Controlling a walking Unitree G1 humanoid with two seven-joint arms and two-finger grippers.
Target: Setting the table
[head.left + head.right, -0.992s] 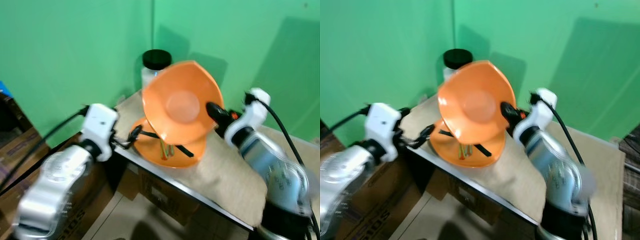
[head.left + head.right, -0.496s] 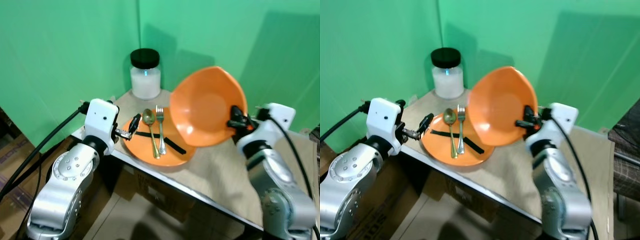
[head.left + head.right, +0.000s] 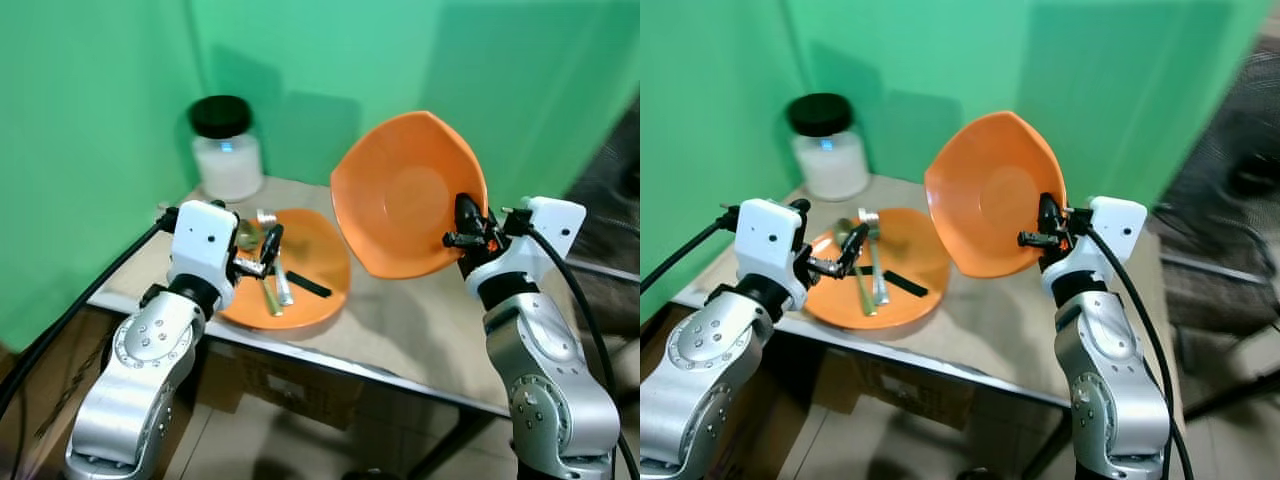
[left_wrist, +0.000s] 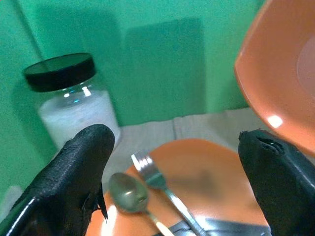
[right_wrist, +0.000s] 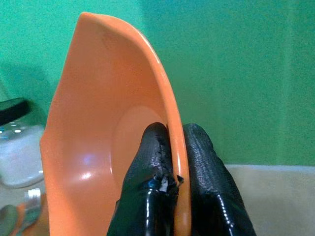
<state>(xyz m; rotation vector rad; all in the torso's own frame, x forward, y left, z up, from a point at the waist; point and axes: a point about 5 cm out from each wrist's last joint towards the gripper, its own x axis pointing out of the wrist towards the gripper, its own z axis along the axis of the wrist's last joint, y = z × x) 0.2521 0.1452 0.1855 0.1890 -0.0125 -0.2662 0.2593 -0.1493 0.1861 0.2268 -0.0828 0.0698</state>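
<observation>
My right gripper pinches the rim of the orange bowl, one finger inside the wall and one outside, pressed against the thin edge. The bowl hangs in the air above the table, tipped on edge so its hollow faces toward my left side. It is smooth, glossy plastic with a softly squared outline and a round flat base.

My left gripper hovers over the orange plate, fingers spread wide apart and holding nothing. The plate lies flat on the table near its front edge, to the left of the raised bowl. It is the same glossy orange, shallow and rounded.

On the plate lie a metal spoon and a metal fork, side by side, heads toward the wall. A dark strip crosses the plate beneath their handles; I cannot tell what it is.

A clear jar with a black lid, filled with a white grainy substance, stands upright at the table's back left corner, just behind the plate.

The table top is covered in pale beige cloth with a metal front edge. Green walls stand close behind. Cardboard boxes sit beneath the table.
</observation>
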